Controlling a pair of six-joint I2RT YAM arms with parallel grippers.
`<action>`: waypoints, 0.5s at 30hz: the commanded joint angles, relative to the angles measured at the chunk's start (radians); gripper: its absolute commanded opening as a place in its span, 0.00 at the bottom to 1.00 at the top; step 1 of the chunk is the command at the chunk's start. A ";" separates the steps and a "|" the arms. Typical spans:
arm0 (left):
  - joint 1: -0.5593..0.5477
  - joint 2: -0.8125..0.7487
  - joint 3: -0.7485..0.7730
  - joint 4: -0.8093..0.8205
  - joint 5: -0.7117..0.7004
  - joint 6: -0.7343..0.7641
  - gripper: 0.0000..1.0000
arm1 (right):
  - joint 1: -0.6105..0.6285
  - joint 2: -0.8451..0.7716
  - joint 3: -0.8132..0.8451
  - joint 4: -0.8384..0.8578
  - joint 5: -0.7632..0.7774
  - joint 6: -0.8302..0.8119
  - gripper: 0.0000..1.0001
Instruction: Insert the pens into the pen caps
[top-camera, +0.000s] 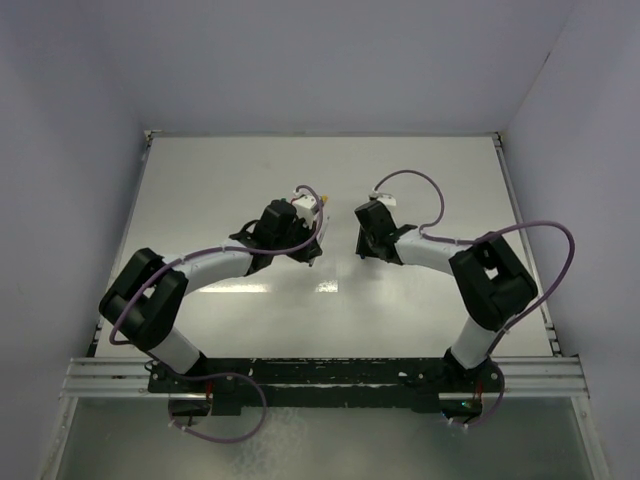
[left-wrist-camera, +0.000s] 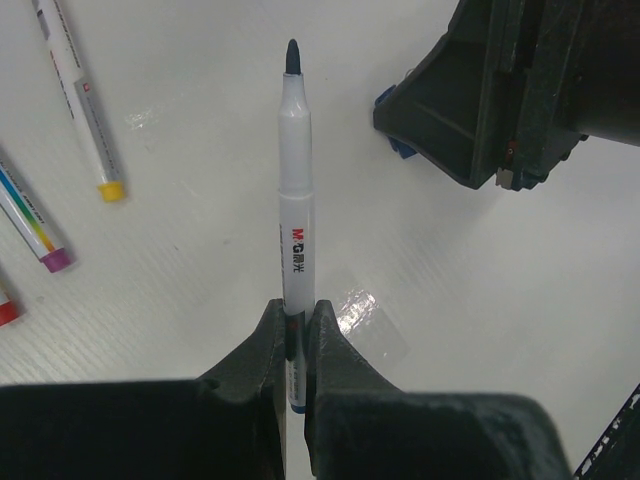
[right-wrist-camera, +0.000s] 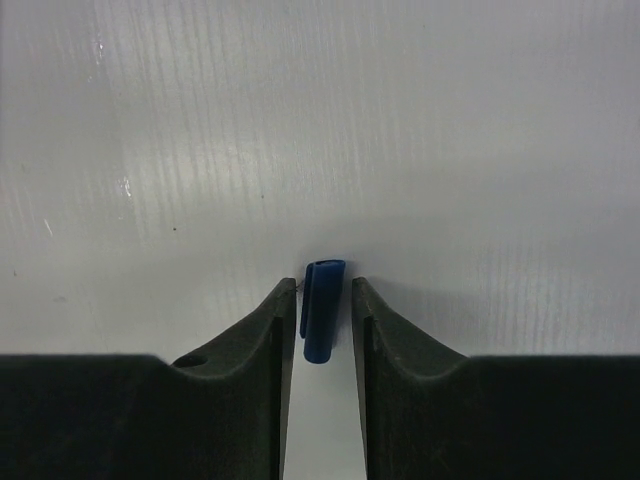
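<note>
Partly hidden, blue cap (right-wrist-camera: 323, 320) sits in right hand (right-wrist-camera: 322, 292).

A pen (left-wrist-camera: 297, 200) runs up the frame's middle; other pens (left-wrist-camera: 75, 100) lie on the bench (left-wrist-camera: 450, 330) at the left edge.

Worktop (top-camera: 420, 170): white, glossy, rectangular; glare patch (top-camera: 327, 287) near centre. Walls: plain pale grey-lavender panels at far (top-camera: 330, 60), left (top-camera: 50, 200) and right (top-camera: 600, 150) edges. Near edge: aluminium rail (top-camera: 100, 378).

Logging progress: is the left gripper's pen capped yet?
Uncapped: the pen shows a bare dark tip; the blue cap sits in the right gripper.
</note>
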 joint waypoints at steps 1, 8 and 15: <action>-0.004 -0.002 0.039 0.041 0.020 0.010 0.00 | 0.002 0.022 0.036 -0.008 0.018 -0.005 0.30; -0.004 -0.004 0.040 0.044 0.018 0.005 0.00 | 0.002 0.056 0.043 -0.081 0.038 -0.009 0.17; -0.004 -0.001 0.040 0.046 0.020 -0.003 0.00 | 0.001 0.090 0.036 -0.128 0.016 -0.030 0.00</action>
